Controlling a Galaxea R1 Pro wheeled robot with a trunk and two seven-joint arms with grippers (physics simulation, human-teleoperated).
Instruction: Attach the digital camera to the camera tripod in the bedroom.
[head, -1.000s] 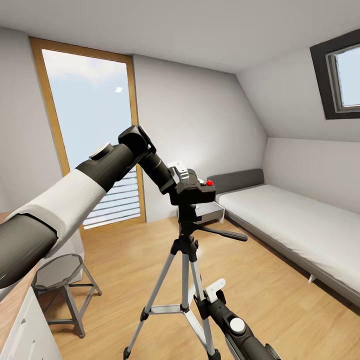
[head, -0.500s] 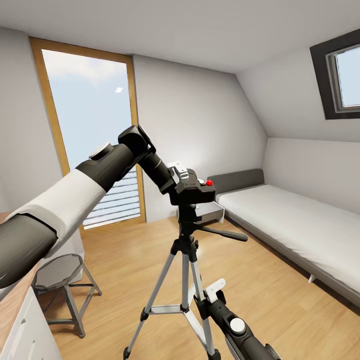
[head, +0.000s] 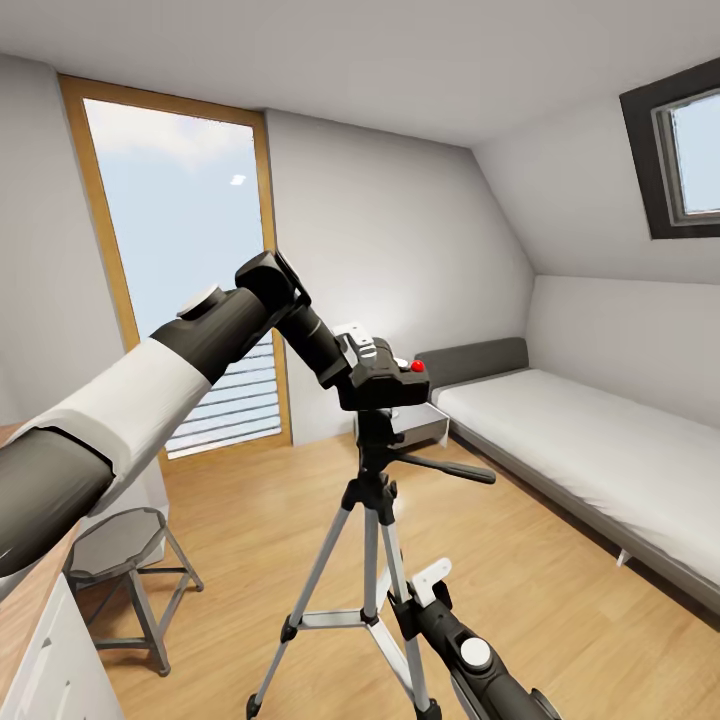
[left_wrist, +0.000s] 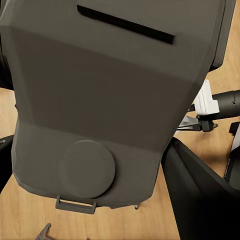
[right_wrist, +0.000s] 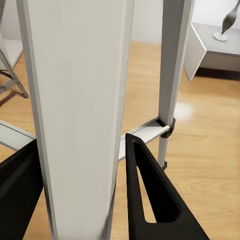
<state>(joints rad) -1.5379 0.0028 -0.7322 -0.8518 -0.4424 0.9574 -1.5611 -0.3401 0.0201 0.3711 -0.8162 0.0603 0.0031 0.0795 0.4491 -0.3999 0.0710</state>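
Observation:
The black digital camera (head: 392, 386), red button on top, sits on the head of the camera tripod (head: 372, 470) in the middle of the bedroom. My left gripper (head: 368, 362) is shut on the camera from behind. In the left wrist view the camera's dark body (left_wrist: 110, 90) lies between the fingers (left_wrist: 200, 195). Low down, my right gripper (head: 410, 592) is shut on a silver tripod leg (right_wrist: 80, 100), with black fingers (right_wrist: 150, 195) on either side of it. The pan handle (head: 450, 467) sticks out to the right.
A grey bed (head: 600, 450) runs along the right wall under the sloped ceiling. A metal stool (head: 120, 545) and the wood desk edge (head: 25, 610) are at the left. A glass door (head: 180, 280) and a small nightstand (head: 425, 422) stand behind the tripod.

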